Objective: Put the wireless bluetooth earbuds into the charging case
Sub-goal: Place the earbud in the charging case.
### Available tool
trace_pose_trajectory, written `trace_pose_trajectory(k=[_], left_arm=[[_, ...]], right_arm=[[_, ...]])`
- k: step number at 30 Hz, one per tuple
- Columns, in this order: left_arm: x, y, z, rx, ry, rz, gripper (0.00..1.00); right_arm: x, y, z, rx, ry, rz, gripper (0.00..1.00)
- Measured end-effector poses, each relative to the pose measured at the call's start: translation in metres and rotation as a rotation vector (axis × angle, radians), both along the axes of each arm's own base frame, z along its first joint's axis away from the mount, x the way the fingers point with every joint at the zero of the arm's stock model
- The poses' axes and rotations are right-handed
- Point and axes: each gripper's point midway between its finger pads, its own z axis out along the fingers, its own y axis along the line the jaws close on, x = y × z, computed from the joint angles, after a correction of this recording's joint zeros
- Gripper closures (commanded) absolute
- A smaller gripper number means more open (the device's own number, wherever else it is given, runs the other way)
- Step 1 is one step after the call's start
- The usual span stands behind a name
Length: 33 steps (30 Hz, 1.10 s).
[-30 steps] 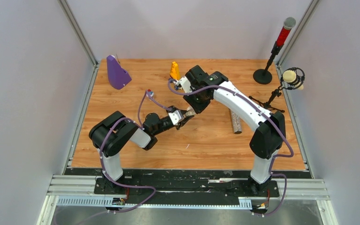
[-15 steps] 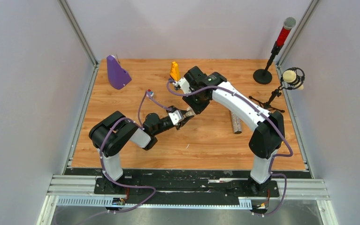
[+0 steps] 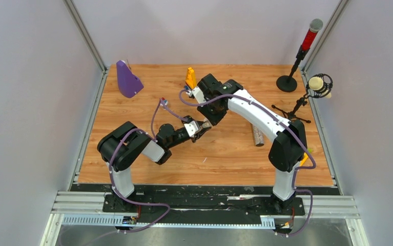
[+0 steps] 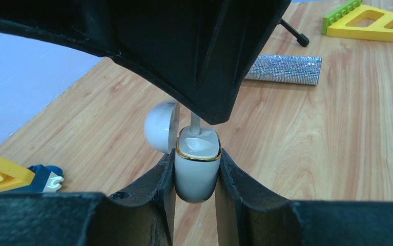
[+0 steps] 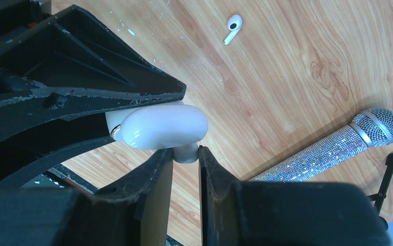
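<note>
My left gripper [image 4: 197,160] is shut on a white charging case [image 4: 197,174] with a gold rim, held upright above the table, its lid [image 4: 159,126] swung open to the left. My right gripper [image 5: 186,154] is shut on a white earbud [image 5: 187,153] and holds it straight over the case [image 5: 158,125]; the bud's stem [image 4: 195,123] reaches down into the case's opening. In the top view the two grippers meet at mid-table, left [image 3: 202,127] and right [image 3: 210,118]. A second white earbud [image 5: 232,28] lies loose on the wood.
A glittery silver microphone [image 3: 257,134] lies right of the grippers, also in the right wrist view [image 5: 332,146]. A purple block [image 3: 128,79] and an orange piece [image 3: 190,77] stand at the back. Two microphone stands [image 3: 302,51] are at the back right. A yellow brick frame [image 4: 373,23] is nearby.
My right arm has shifted slightly left, bringing its wrist closer over the left gripper and the case. The left arm has stayed still.
</note>
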Motion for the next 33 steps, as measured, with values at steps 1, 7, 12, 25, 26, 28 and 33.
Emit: trace_pose_trajectory(k=[1,7,12,25,26,28,33], left_arm=[[0.0,0.0,0.0,0.0,0.0,0.002,1.0],[0.001,0.001,0.001,-0.001,-0.002,0.007,1.0],[0.001,0.0,0.002,-0.004,-0.006,0.004,1.0],[0.001,0.0,0.002,-0.003,-0.007,0.007,1.0],[0.001,0.0,0.002,-0.004,-0.008,0.007,1.0],[0.001,0.0,0.003,-0.006,-0.011,0.006,1.0],[0.001,0.0,0.003,-0.007,-0.013,0.006,1.0]], right_arm=[[0.0,0.0,0.0,-0.001,-0.001,0.0,0.88],[0.001,0.002,0.001,-0.001,0.001,0.0,0.74],[-0.001,0.005,0.001,0.015,0.012,0.004,0.62],[-0.006,0.009,0.002,0.074,0.067,0.004,0.47],[-0.006,0.008,0.002,0.083,0.073,0.002,0.46],[-0.005,0.008,0.004,0.106,0.087,-0.005,0.45],[-0.003,0.004,0.012,0.168,0.11,-0.023,0.4]])
